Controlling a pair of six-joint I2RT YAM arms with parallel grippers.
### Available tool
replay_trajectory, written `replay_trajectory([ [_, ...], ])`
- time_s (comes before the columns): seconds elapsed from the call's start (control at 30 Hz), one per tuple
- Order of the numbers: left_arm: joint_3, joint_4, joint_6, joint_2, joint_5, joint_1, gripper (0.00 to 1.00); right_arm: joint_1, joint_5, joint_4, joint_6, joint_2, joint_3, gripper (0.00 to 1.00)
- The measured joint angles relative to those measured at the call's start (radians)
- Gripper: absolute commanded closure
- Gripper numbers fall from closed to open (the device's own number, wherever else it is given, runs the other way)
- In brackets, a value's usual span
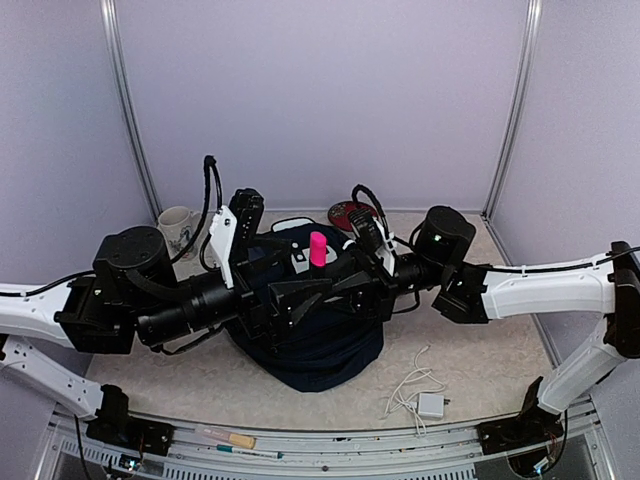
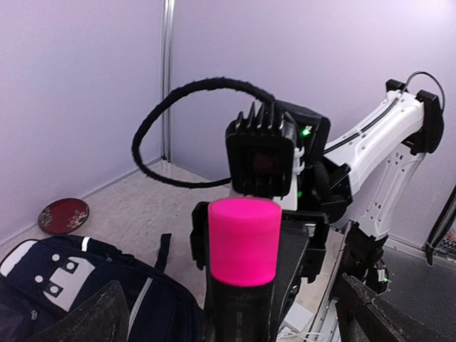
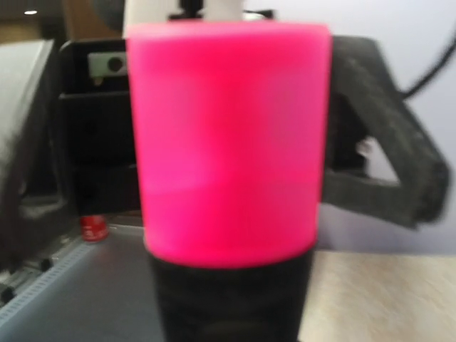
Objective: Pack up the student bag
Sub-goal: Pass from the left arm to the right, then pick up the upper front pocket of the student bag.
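Observation:
A marker with a black barrel and pink cap [image 1: 318,250] stands upright in the air above the student bag [image 1: 320,350], a dark navy backpack lying mid-table. My left gripper [image 1: 305,290] reaches in from the left. In the left wrist view its fingers [image 2: 107,317] stand wide apart, clear of the marker [image 2: 242,242] on both sides. My right gripper [image 1: 345,278] comes in from the right and is shut on the barrel. The marker [image 3: 228,142] fills the right wrist view and hides the fingers. The bag's white patch [image 2: 32,267] shows below.
A white mug [image 1: 178,228] stands at the back left and a red plate [image 1: 350,213] behind the bag. A white charger with its cable [image 1: 430,403] lies front right. Pens [image 1: 230,438] lie along the near edge. A black cable loop [image 2: 185,128] hangs from the right arm.

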Motion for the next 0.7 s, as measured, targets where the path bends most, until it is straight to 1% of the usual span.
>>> replay_trajectory([
  [0.13, 0.006, -0.068, -0.005, 0.032, -0.100, 0.012, 0.01, -0.048, 0.088, -0.127, -0.026, -0.074, -0.042, 1.00],
  [0.2, 0.014, -0.116, -0.008, 0.072, -0.119, 0.031, 0.01, -0.098, 0.131, -0.202, -0.028, -0.113, -0.064, 1.00],
  [0.23, 0.019, -0.146, -0.011, 0.098, -0.123, 0.044, 0.08, -0.125, 0.146, -0.225, -0.023, -0.126, -0.077, 1.00],
  [0.3, 0.026, -0.209, -0.014, 0.168, -0.124, 0.072, 0.29, -0.192, 0.171, -0.276, -0.008, -0.153, -0.120, 1.00],
  [0.33, 0.027, -0.241, -0.014, 0.205, -0.125, 0.085, 0.37, -0.223, 0.184, -0.296, 0.001, -0.164, -0.144, 1.00],
  [0.37, 0.027, -0.272, -0.014, 0.245, -0.128, 0.097, 0.41, -0.250, 0.200, -0.318, 0.008, -0.174, -0.171, 1.00],
  [0.5, 0.027, -0.361, 0.013, 0.395, -0.131, 0.119, 0.40, -0.286, 0.243, -0.392, 0.021, -0.206, -0.251, 1.00],
  [0.63, 0.044, -0.429, 0.025, 0.514, -0.127, 0.150, 0.39, -0.291, 0.256, -0.428, 0.024, -0.216, -0.263, 1.00],
  [0.7, 0.064, -0.448, 0.027, 0.554, -0.128, 0.169, 0.48, -0.292, 0.257, -0.430, 0.025, -0.216, -0.263, 1.00],
])
